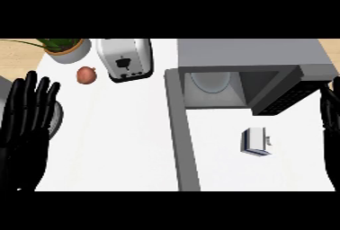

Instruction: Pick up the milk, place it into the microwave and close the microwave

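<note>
A small white and grey milk carton (256, 141) stands on the white counter, in front of the microwave (249, 63). The microwave's door (282, 92) is swung open toward the front, on the left side of the opening, and a round white plate (211, 82) shows inside the cavity. My left hand (26, 121) is at the left edge, open with fingers straight and pointing up, far from the carton. My right hand (330, 112) shows only partly at the right edge, fingers straight, to the right of the carton. Neither hand holds anything.
A silver toaster (125, 58) stands at the back, left of the microwave. A reddish onion (86, 74) lies beside it, and a potted plant (65, 47) sits in the back left corner. The grey strip (182, 143) over the counter is the open microwave door, seen edge-on.
</note>
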Controlling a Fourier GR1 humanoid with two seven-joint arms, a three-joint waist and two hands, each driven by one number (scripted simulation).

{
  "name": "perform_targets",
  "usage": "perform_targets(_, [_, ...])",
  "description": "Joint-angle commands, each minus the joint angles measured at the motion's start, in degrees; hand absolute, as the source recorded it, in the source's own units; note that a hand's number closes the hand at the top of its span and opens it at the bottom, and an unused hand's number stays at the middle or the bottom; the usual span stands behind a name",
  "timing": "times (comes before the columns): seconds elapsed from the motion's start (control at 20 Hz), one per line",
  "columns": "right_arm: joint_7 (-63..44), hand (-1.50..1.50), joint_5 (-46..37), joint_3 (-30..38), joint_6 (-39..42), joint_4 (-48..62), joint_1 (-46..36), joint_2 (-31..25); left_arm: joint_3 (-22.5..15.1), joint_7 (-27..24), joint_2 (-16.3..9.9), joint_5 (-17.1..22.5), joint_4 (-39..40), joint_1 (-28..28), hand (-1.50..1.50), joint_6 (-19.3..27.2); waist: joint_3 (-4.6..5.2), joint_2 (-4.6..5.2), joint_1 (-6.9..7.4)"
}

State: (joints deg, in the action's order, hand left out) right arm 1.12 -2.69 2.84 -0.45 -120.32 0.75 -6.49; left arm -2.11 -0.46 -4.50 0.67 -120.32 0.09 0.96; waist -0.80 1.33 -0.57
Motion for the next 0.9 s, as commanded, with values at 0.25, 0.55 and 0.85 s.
perform_targets(0.25, [-3.3,-1.50,0.3,-6.9,0.7,-5.5,3.3,3.8,0.5,4.7,-0.6,-6.8,-6.1,3.4,-1.50,3.2,0.80,-1.46,0.55])
perform_targets(0.55, [-5.8,-1.50,7.6,-20.3,1.2,-3.2,4.9,6.4,2.1,10.7,2.4,3.5,-9.2,6.8,-1.50,3.2,0.80,-1.48,0.78])
perform_targets(0.85, [-2.4,-1.50,2.3,-22.6,-0.4,-7.2,11.1,6.5,2.1,7.0,3.3,5.5,-12.7,14.7,-1.50,0.5,0.81,-1.45,0.57])
